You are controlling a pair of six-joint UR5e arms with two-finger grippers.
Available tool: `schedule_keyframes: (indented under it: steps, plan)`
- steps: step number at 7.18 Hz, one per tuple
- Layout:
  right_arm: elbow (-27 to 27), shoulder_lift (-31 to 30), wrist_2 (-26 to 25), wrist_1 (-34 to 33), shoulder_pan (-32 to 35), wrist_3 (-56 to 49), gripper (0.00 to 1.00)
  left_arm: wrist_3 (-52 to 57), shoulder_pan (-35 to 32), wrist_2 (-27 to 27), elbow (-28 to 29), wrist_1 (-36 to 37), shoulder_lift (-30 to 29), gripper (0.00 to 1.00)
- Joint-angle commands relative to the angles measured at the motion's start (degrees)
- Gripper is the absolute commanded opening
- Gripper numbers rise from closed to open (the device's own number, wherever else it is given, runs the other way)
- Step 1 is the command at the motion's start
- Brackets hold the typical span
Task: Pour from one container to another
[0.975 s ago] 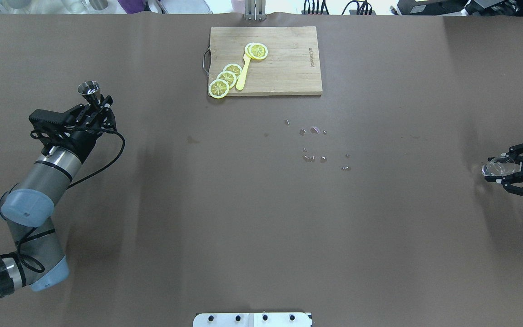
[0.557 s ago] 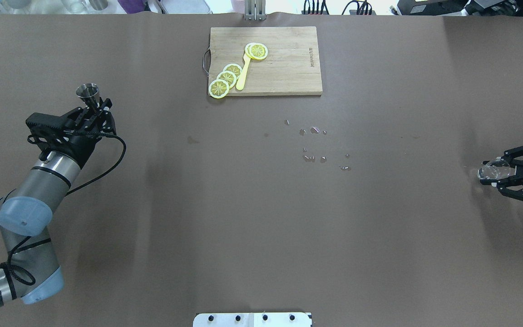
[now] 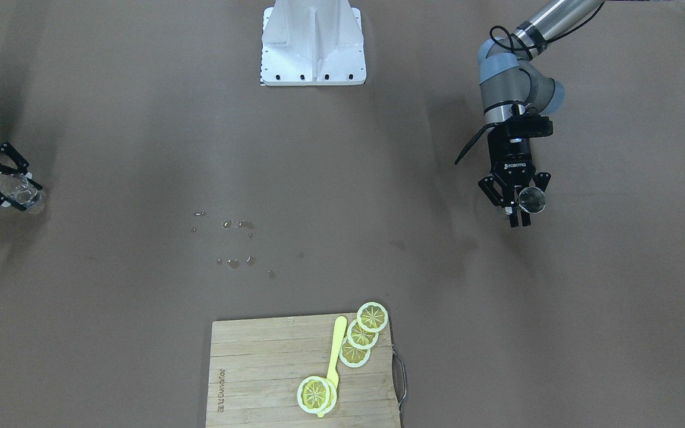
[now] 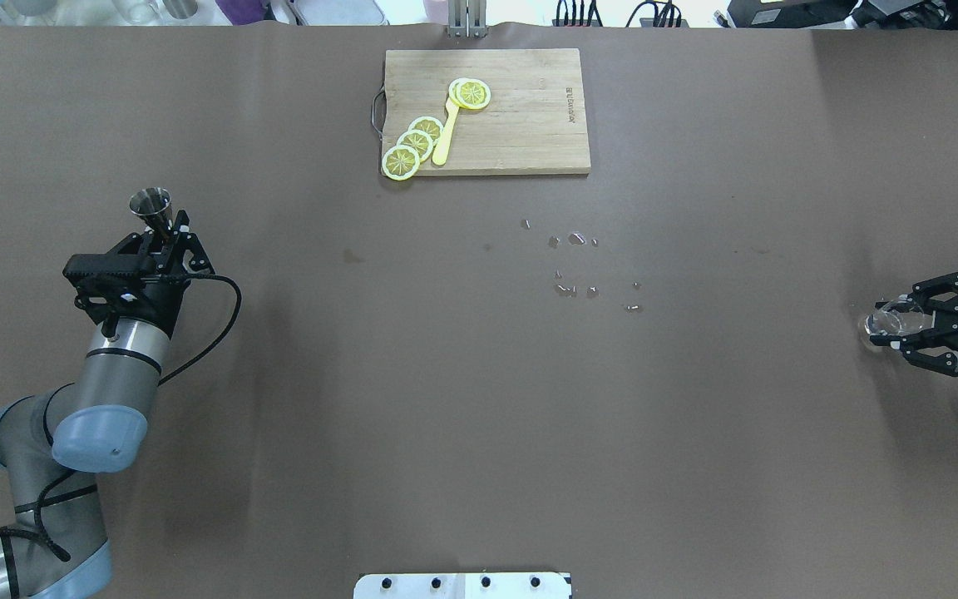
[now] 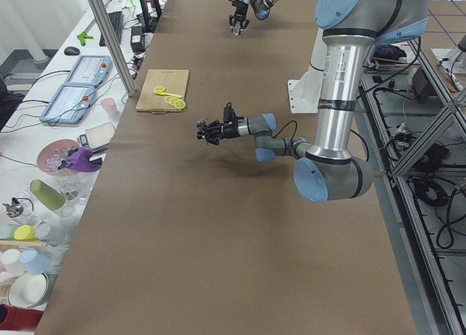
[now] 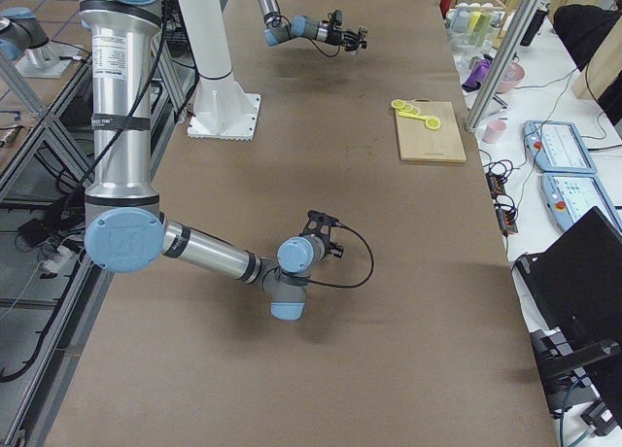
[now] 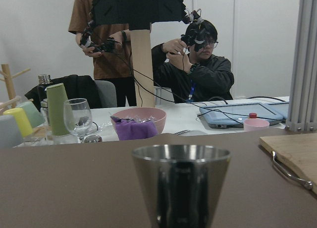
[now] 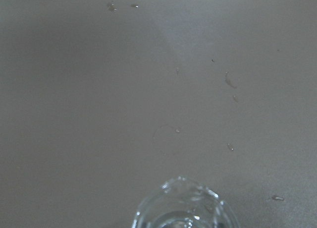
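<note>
- The robot's white base plate [image 4: 462,585] sits at the near edge of the brown table [image 4: 446,433].
- The left gripper [image 4: 165,236] is over the table's left side. Its fingers are clamped on the lower body of a metal cup [image 4: 151,203]. The left wrist view shows the cup upright with its mouth up.
- The right gripper [image 4: 903,325] is well apart from it, at the table's far right edge. Its fingers are closed around a clear glass [image 4: 880,321], whose base points toward the table's middle. How far the glass tilts I cannot tell.
- Between the two grippers, a little past mid-table, small droplets [image 4: 576,264] lie scattered on the cover, with a faint stain [image 4: 353,255] off to their left.
- Farther on lies a wooden cutting board [image 4: 529,125] with a metal handle [image 4: 377,112] on its left edge. On it are three overlapping lemon slices [image 4: 415,143], another slice [image 4: 472,94] and a yellow stick [image 4: 444,138].
- Beyond the table, the left wrist view shows a pink bowl [image 7: 138,120], a wine glass [image 7: 78,116] and two people [image 7: 198,64] holding devices.
</note>
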Motion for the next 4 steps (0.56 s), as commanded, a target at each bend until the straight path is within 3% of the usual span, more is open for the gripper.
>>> schedule_keyframes:
  steps: [1,4]
  plan:
    - [-1.52,0.51,-0.70,0.76,-0.75,0.06,0.00,-4.68,1.33,1.89,0.28,4.57,0.47,0.00]
    - [-1.35,0.60,-0.88,0.84,-1.10,0.06,0.00,-6.86,2.82,2.41,0.71,4.39,0.82,0.00]
